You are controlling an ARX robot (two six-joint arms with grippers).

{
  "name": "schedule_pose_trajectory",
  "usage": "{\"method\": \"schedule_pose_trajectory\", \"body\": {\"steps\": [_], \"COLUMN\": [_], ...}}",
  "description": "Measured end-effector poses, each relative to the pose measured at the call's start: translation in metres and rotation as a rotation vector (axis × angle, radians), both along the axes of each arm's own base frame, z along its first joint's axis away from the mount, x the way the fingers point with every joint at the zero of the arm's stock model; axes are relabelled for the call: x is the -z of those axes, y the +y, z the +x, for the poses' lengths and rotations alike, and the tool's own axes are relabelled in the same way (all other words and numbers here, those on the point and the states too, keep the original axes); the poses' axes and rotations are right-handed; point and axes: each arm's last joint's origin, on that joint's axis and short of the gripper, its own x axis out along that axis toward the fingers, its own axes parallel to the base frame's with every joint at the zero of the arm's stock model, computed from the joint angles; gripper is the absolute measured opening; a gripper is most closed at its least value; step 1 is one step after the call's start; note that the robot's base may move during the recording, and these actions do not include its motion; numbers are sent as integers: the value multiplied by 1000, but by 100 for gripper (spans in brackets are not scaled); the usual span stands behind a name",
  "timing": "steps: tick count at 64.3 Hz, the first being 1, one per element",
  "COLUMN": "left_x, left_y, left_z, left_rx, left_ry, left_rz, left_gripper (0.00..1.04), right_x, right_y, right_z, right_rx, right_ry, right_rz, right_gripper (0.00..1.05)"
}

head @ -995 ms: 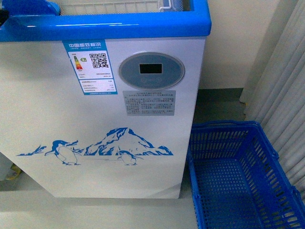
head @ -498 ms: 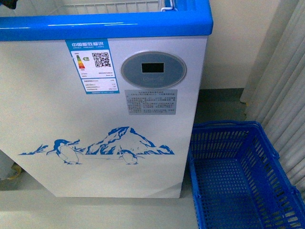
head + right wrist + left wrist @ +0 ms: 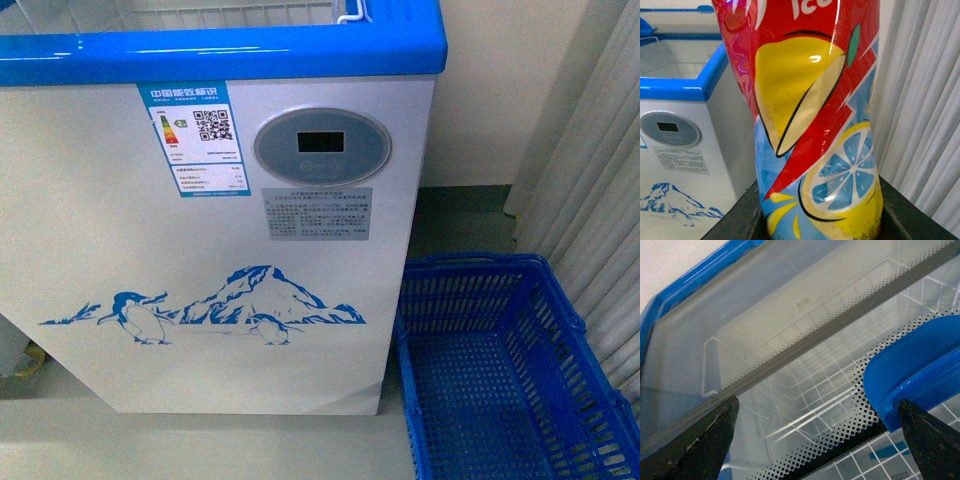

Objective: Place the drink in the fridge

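Note:
The drink (image 3: 805, 100) fills the right wrist view with its red, yellow and blue label, and my right gripper (image 3: 822, 220) is shut on its lower part; its cap is out of view. The fridge (image 3: 200, 200), white with a blue top rim (image 3: 220, 50) and a penguin picture, stands straight ahead in the front view and also beside the drink as the fridge (image 3: 685, 115). My left gripper (image 3: 817, 405) hangs open over the fridge's glass lid (image 3: 765, 305), with a white wire basket (image 3: 805, 390) visible through it. A blue lid handle (image 3: 910, 370) lies near one finger. Neither arm shows in the front view.
A blue plastic basket (image 3: 500, 370) stands on the floor to the right of the fridge. A pale curtain (image 3: 600, 150) hangs at the far right, and the same curtain (image 3: 925, 100) shows behind the drink. The wall runs behind the fridge.
A blue shape at the fridge's top left corner has left the front view. The fridge sits in the same place in the picture as one second ago.

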Motion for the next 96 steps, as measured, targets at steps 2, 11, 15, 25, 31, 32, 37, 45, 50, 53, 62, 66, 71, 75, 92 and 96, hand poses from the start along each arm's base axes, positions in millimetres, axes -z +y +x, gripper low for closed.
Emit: {"method": "schedule_pose_trajectory", "body": {"steps": [2, 11, 15, 25, 31, 32, 37, 45, 50, 53, 62, 66, 71, 75, 92, 96], "left_x": [-2, -2, -1, 4, -3, -5, -34, -65, -77, -80, -79, -75, -71, -67, -26, -28], "left_y": [0, -2, -2, 2, 13, 14, 26, 28, 25, 23, 17, 16, 15, 16, 46, 48], "left_z": [4, 9, 9, -2, -18, -21, -48, -87, -116, -133, -176, -193, -212, -228, -218, -235], "left_rx": [-12, -32, -34, -95, -140, -148, -185, -210, -218, -251, -295, -316, -326, -351, -476, -520], "left_ry": [-8, -31, -37, -94, -132, -143, -217, -298, -333, -369, -428, -444, -449, -458, -496, -502], "left_rz": [1, -10, -17, -110, -181, -182, -239, -296, -336, -350, -402, -415, -432, -457, -542, -550], "left_gripper": [97, 97, 97, 97, 97, 97, 97, 97, 97, 97, 97, 97, 97, 97, 97, 97], "right_x": [0, 0, 0, 0, 0, 0, 0, 0, 0, 0, 0, 0, 0, 0, 0, 0], "right_y": [0, 0, 0, 0, 0, 0, 0, 0, 0, 0, 0, 0, 0, 0, 0, 0], "right_z": [0, 0, 0, 0, 0, 0, 0, 0, 0, 0, 0, 0, 0, 0, 0, 0], "right_rx": [0, 0, 0, 0, 0, 0, 0, 0, 0, 0, 0, 0, 0, 0, 1, 1], "right_ry": [0, 0, 0, 0, 0, 0, 0, 0, 0, 0, 0, 0, 0, 0, 0, 0], "right_rz": [0, 0, 0, 0, 0, 0, 0, 0, 0, 0, 0, 0, 0, 0, 0, 0], "right_gripper": [42, 42, 42, 42, 42, 42, 42, 42, 42, 42, 42, 42, 42, 42, 42, 42]}}
